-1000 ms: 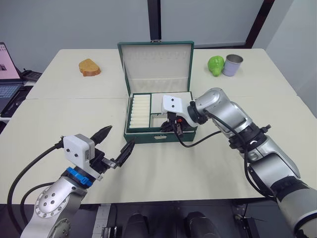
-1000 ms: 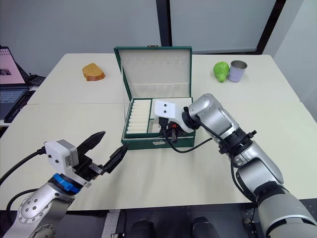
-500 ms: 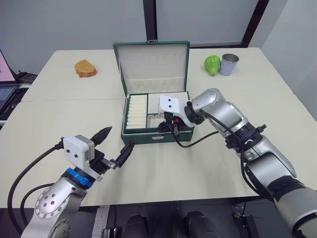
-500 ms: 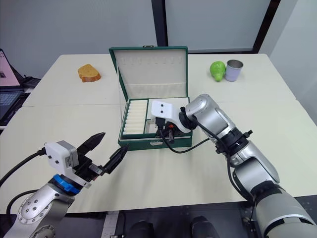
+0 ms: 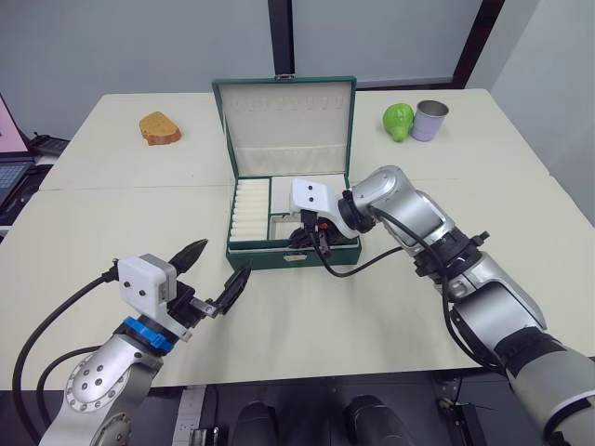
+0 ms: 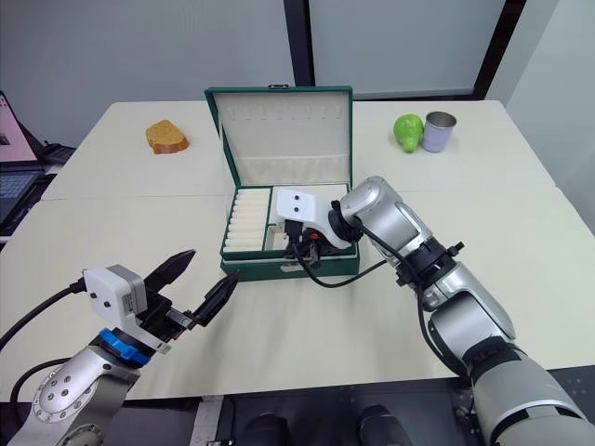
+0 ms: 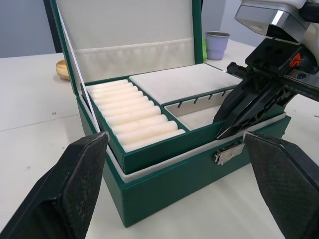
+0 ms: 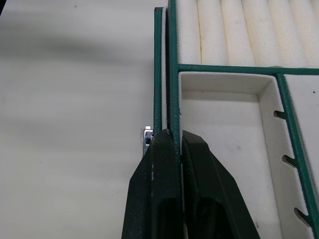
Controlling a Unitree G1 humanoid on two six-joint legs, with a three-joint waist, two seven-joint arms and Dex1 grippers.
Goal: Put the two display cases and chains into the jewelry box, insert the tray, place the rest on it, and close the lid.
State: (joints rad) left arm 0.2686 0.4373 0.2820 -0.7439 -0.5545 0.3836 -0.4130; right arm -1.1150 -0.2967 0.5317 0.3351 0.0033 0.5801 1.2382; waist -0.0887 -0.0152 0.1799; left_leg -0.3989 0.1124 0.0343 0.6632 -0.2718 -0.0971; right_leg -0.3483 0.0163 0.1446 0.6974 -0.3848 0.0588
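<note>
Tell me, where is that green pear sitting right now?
The green pear sits at the table's far right, right next to the metal cup, beyond the open jewelry box.

Green-rimmed tray [image 7: 164, 102] sits inside the open jewelry box [image 5: 290, 253], lid [image 5: 287, 125] upright.

arms: silver, black cables | wrists: white camera blocks | fingers [image 7: 82, 194]: black, textured

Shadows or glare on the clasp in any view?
Left wrist view: clasp lit, no glare, right pincer on the tray rim above it. Right wrist view: clasp bright; soft shadow band across the table. Eye views: diffuse light, faint shadow beside the box.
</note>
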